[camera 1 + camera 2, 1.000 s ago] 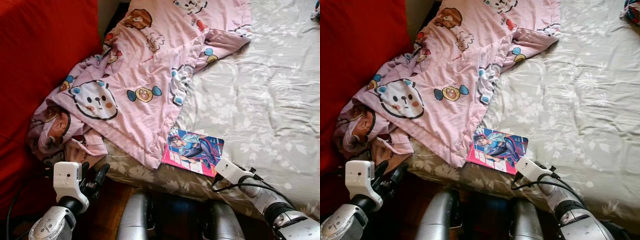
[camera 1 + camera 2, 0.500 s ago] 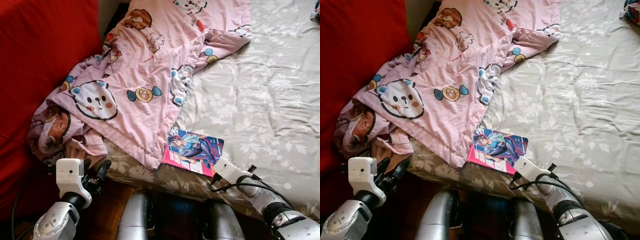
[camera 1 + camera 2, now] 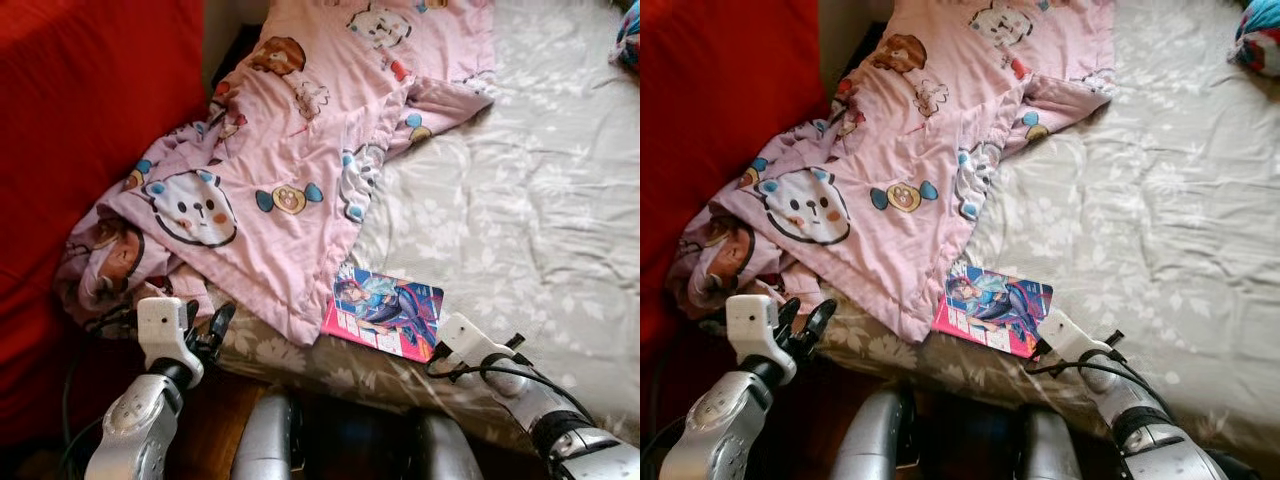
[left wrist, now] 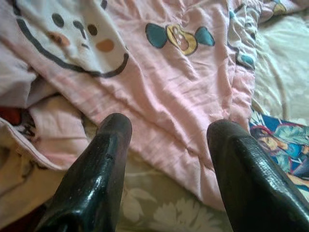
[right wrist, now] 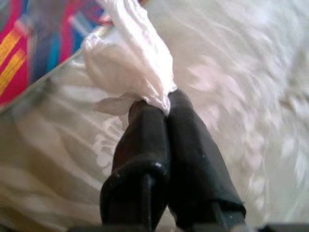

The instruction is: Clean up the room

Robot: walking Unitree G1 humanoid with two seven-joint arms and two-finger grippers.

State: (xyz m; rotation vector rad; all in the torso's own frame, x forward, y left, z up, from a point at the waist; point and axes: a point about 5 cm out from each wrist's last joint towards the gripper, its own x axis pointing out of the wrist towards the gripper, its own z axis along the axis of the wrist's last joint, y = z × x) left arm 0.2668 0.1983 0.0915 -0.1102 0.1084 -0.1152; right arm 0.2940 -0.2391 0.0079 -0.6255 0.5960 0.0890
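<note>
- Silver legs of the robot at the near edge, dark wooden floor [image 3: 215, 420] beneath them.
- Left gripper [image 3: 205, 328] raised at the near left corner of the bed, just beside the bunched end of the blanket; fingers [image 4: 96, 169] spread wide, nothing between them. Wrist view looks between them onto pink cloth.
- Right gripper [image 5: 154, 104] low at the bed's near edge, just beside the book's right corner. Fingers pressed together, pinching a crumpled white tissue [image 5: 130, 58]. From the head views the fingertips are hidden under the wrist unit [image 3: 462, 338].
- Bed sheet [image 3: 520, 200]: pale grey-green with a white leaf print, rumpled, covering the mattress from the near edge to the far right.
- Book [image 3: 385, 310]: lies flat on the sheet near the front edge, colourful cover with a drawn figure in blue and a pink strip along its near side. Its left corner sits just beside the blanket's hem; touching or not, cannot tell.
- Pink blanket [image 3: 290, 160]: cartoon print of bear faces and wrapped sweets, spread crumpled over the left half of the bed, running from the near left corner to the far edge; its near end heaps into a wad [image 3: 105, 265] hanging off the bed's side.
- Red fabric surface [image 3: 90, 120] rises along the left, against the blanket.
- Far right corner: a small multicoloured cloth item [image 3: 1260, 40] on the sheet, too cut off to identify.
</note>
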